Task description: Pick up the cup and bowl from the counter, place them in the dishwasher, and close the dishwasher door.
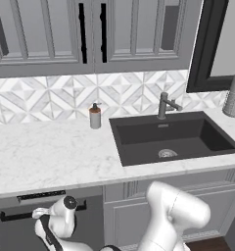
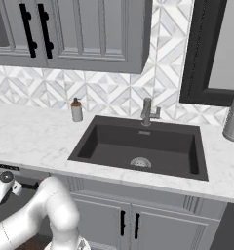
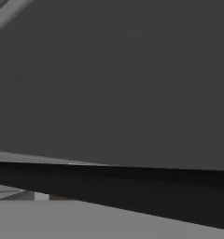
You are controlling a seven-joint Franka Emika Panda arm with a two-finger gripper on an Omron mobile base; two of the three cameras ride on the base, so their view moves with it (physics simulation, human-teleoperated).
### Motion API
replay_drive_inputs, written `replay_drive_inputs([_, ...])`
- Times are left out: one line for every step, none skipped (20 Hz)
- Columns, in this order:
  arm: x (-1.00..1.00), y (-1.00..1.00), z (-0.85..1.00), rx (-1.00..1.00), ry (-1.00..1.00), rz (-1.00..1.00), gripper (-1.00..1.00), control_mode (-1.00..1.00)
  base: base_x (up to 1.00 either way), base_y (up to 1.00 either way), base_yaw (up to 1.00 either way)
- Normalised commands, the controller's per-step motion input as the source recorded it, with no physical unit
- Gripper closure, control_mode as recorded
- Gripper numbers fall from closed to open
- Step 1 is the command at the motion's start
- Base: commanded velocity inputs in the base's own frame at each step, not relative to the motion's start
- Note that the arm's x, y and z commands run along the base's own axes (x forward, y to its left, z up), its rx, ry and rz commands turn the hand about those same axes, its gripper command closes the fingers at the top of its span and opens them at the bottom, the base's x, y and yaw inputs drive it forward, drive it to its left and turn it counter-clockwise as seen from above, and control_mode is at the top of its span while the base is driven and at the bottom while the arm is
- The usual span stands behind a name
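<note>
With the arm (image 1: 176,215) folded low in front of the base, its white elbow covers part of the lower cabinet (image 1: 124,215) in the left base view. The wrist sits right against the dishwasher door (image 1: 14,233).

Surroundings:
- counter (image 1: 51,157): white marble, bare around the soap bottle (image 1: 95,116), which stands upright at the back by the tiles (image 1: 46,100)
- sink (image 1: 173,139): black, set into the slab to the right of the bottle, with the faucet (image 1: 164,105) behind it
- ribbed grey canister (image 1: 234,95) at the far right of the counter, under a black window frame (image 1: 207,44)
- upper cabinets (image 1: 51,34): grey panelled, black bar pulls, doors shut
- under-sink doors (image 2: 128,222): shut, two short black pulls

Dishwasher (image 1: 36,215): under the counter, just left of the sink cabinet. Black control strip (image 1: 41,196) up top, black bar handle (image 1: 16,214) just below it. The door is a flat dark grey panel that looks upright and flush, with no racks showing.

Gripper (image 1: 41,214): right at handle height, tight to the door. The hand view has plain grey panel across the top and the black bar (image 3: 132,186) running slantwise along the bottom, very close. The wrist hides the fingers from both base cameras, so I can't tell how wide they stand or whether they touch the bar. Nothing is visibly held.
</note>
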Motion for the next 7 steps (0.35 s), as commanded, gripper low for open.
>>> replay_drive_inputs([0.0,0.0,-0.08,0.0,0.0,0.0,-1.0,-1.0,0.0,0.0,0.0])
replay_drive_inputs([0.0,0.0,-0.12,0.0,0.0,0.0,-1.0,-1.0,0.0,0.0,0.0])
replay_drive_inputs([0.0,0.0,-0.11,0.0,0.0,0.0,-1.0,-1.0,0.0,0.0,0.0])
replay_drive_inputs([0.0,0.0,-0.11,0.0,0.0,0.0,-1.0,-1.0,0.0,0.0,0.0])
replay_drive_inputs([0.05,0.0,-0.11,0.0,0.0,0.0,-1.0,-1.0,0.0,0.0,0.0])
replay_drive_inputs([0.07,0.0,-0.11,0.0,0.0,0.0,-1.0,-1.0,0.0,0.0,0.0])
replay_drive_inputs([0.07,0.0,-0.06,0.0,0.0,0.0,-1.0,-1.0,0.0,0.0,0.0])
